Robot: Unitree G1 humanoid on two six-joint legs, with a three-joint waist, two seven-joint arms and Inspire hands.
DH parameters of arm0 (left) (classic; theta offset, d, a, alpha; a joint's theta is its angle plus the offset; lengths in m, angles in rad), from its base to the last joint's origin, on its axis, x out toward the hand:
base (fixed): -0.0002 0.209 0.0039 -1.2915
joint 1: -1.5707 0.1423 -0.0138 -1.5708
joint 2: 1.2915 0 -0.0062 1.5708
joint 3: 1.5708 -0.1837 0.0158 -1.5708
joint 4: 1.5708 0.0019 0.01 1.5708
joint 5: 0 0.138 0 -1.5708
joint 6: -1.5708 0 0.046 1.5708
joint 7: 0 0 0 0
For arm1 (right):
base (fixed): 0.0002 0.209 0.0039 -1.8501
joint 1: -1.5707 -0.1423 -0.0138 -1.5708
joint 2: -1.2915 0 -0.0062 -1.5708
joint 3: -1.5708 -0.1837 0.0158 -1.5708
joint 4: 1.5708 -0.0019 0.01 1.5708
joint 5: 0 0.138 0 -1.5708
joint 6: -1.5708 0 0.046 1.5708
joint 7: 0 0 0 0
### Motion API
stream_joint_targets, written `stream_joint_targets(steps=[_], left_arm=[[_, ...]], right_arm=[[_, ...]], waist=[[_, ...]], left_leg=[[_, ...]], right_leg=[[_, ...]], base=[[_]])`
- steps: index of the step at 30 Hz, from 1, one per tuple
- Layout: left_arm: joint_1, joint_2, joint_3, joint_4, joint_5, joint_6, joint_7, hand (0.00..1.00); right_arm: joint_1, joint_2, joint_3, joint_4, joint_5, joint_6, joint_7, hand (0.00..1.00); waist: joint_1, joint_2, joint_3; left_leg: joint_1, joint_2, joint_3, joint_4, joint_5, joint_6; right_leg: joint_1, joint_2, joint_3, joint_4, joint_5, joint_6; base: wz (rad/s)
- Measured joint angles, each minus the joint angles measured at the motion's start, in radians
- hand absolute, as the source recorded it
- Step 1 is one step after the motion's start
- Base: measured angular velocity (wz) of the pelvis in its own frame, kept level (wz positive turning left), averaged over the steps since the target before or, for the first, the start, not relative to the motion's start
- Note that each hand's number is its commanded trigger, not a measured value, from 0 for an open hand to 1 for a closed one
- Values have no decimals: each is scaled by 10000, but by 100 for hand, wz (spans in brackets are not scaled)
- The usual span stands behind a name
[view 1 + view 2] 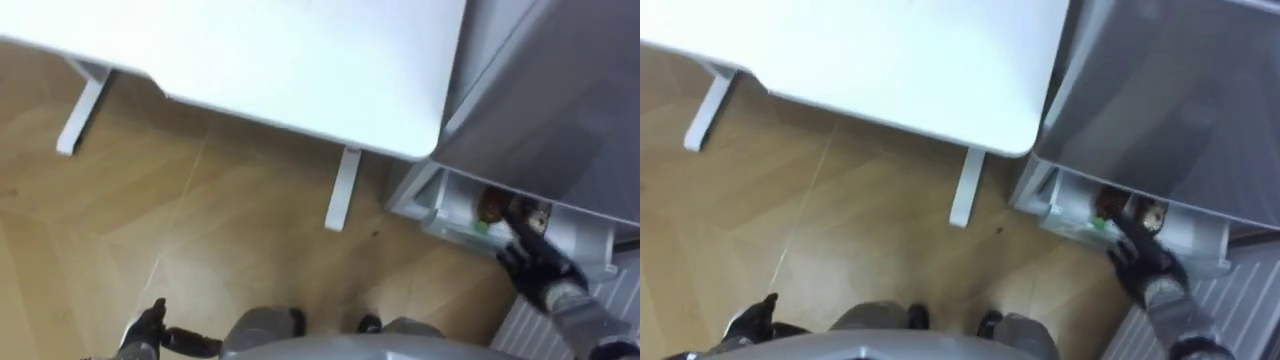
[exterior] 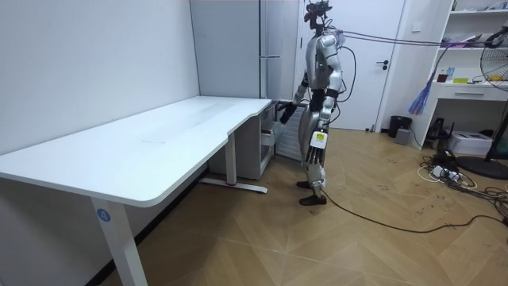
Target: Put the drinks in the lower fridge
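The lower fridge drawer (image 1: 455,215) stands pulled out at the foot of the grey fridge (image 1: 560,110). Drinks lie inside it: a brown bottle (image 1: 490,205) and another container (image 1: 538,216) beside it, with something green (image 1: 480,228) at the front. My right hand (image 1: 535,262) reaches over the drawer's front rim, its dark fingers spread and holding nothing. Low beside my body hangs my left hand (image 1: 147,325), fingers relaxed and empty. In the room view I stand upright facing the fridge (image 2: 238,48), just past the desk's end.
A white desk (image 1: 300,60) runs along my left, its corner close to the fridge, with white legs (image 1: 342,188) on the wooden floor (image 1: 200,220). A ribbed white panel (image 1: 530,325) lies at the lower right. Cables and a fan stand across the room.
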Motion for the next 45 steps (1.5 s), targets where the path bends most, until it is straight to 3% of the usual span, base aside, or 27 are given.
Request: stream_joint_targets(steps=[6,11,13,14,15,16,23,25,27,31,40,45], left_arm=[[45,16,119,-180,2,-169,254,0],[-306,28,161,-126,-1,-370,240,0],[-336,40,195,-127,5,-365,240,0],[-322,41,223,-145,8,-357,240,0],[-302,41,284,-145,5,-341,240,0],[-221,59,315,-134,2,-328,247,0],[-221,62,445,381,-1,-192,252,0],[-219,52,498,387,-3,-35,271,0],[-227,-48,702,458,6,-33,302,0],[-177,-279,964,500,11,-67,538,0],[-228,-443,932,495,672,-293,546,0],[-385,-507,461,636,532,-285,692,0]], right_arm=[[822,266,0,-59,-1095,-27,25,0],[815,641,31,-29,-2387,1,21,0],[840,770,76,-21,-2902,29,30,0],[870,815,99,7,-3244,47,20,0],[872,861,133,5,-3501,49,-16,0],[869,897,302,-16,-3679,50,-53,0],[821,970,763,26,-4031,121,-50,0],[775,982,763,101,-4030,128,-61,0],[827,1046,686,139,-4034,115,-73,0],[784,1347,430,307,-3836,79,-190,0],[746,1614,-189,305,-2738,-207,-613,0],[372,1620,-361,412,-992,-199,-941,0]], waist=[[-466,-61,41],[-451,-37,60],[-461,-15,98],[-478,-116,140],[-474,-83,89],[-448,-59,110],[-426,-84,106],[-402,-53,125],[-415,19,140],[-454,93,128],[-521,50,140],[-587,200,99]], left_leg=[[947,42,312,-357,-103,-22],[1228,134,798,-420,-313,19],[1359,119,862,-480,-364,43],[1470,98,900,-552,-378,54],[1586,97,966,-646,-379,62],[1693,100,1044,-774,-379,65],[2082,117,930,-941,-379,75],[2177,94,720,-953,-379,74],[2324,59,509,-1013,-378,73],[2640,42,491,-1300,-358,48],[2685,40,129,-1274,-347,31],[2225,20,-38,-1137,-342,44]], right_leg=[[691,139,447,-259,18,39],[685,313,1010,-282,141,99],[764,357,1157,-321,172,143],[834,387,1225,-348,183,170],[936,438,1315,-452,234,211],[1024,460,1378,-513,278,226],[1560,514,1354,-1150,473,271],[1700,521,1344,-1248,475,273],[1890,530,1353,-1387,474,274],[2236,563,1313,-1667,475,279],[2376,610,1207,-1658,476,277],[1955,559,1084,-1377,478,272]], base=[[-25],[-39],[-23],[-14],[-22],[-18],[-2],[-2],[0],[-3],[3],[7]])
